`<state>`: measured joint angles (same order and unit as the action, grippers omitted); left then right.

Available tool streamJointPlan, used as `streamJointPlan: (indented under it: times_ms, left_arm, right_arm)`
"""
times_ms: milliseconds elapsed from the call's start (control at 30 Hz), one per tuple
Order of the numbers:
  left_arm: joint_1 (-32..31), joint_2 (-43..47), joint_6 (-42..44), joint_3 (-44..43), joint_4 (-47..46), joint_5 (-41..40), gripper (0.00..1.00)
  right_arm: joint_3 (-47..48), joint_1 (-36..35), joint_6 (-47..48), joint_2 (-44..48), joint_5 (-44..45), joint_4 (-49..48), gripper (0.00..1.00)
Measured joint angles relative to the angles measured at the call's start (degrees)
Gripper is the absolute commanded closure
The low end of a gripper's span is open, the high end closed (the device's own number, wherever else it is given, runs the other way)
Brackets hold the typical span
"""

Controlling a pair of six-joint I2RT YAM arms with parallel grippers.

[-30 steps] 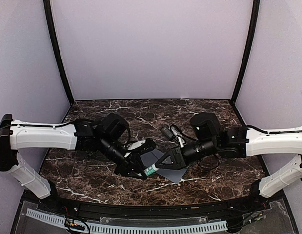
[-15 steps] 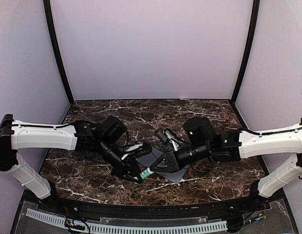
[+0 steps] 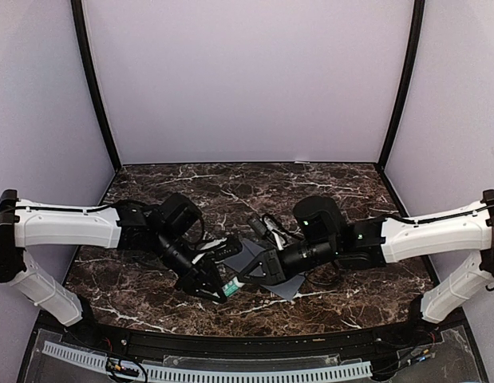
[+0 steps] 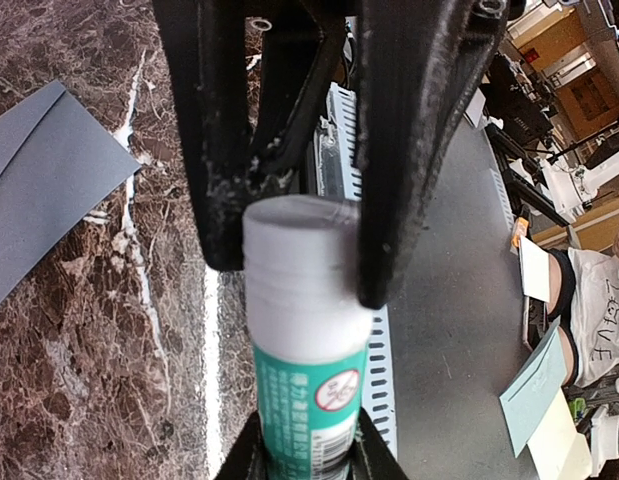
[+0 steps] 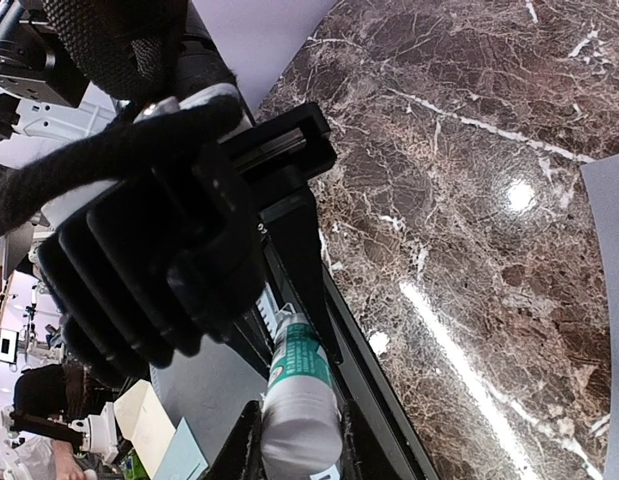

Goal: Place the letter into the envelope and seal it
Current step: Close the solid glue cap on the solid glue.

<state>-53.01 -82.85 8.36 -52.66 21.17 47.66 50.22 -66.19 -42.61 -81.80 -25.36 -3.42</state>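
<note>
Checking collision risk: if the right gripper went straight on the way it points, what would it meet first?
The left gripper, facing it on the same glue stick; the gap looks small, depth unclear.

A white-capped, green-labelled glue stick point(image 4: 307, 330) over a dark marble table point(image 3: 231, 185).

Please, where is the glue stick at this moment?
In the top view the glue stick is near the front centre of the table, gripped by the left hand at its body and by the right hand at its cap, beside the envelope.
</note>
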Motion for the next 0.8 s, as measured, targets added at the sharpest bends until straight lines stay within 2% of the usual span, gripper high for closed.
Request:
streamJointPlan:
  times_ms: [133, 167, 233, 300, 367, 500, 800]
  left_arm:
    - [0.2, 0.28, -0.02, 0.15, -0.02, 0.07, 0.99]
    - [0.2, 0.28, 0.02, 0.15, -0.04, 0.02, 0.96]
    - [0.2, 0.28, 0.22, 0.15, -0.52, 0.11, 0.83]
    - [0.2, 0.28, 0.48, 0.15, -1.53, 0.2, 0.63]
    - [0.22, 0.28, 0.39, 0.09, -3.26, 0.09, 0.52]
    - [0.79, 0.33, 0.33, -1.62, -6.97, -0.57, 0.38]
    - [1.18, 1.6, 0.42, -2.47, -11.15, -1.44, 0.32]
  right_arm:
    - [0.0, -0.2, 0.04, 0.04, 0.74, -0.26, 0.97]
    - [0.02, -0.28, 0.22, 0.17, 1.09, 0.0, 0.97]
    - [0.22, -0.59, 0.66, 0.79, 2.14, 0.96, 0.97]
    - [0.83, -0.83, 1.38, 1.68, 3.43, 2.91, 0.97]
    - [1.49, -1.07, 2.08, 2.84, 4.68, 5.07, 0.97]
    - [1.99, -2.54, 3.41, 5.35, 6.93, 9.97, 0.97]
    - [2.99, -2.75, 5.53, 9.66, 12.52, 20.26, 0.97]
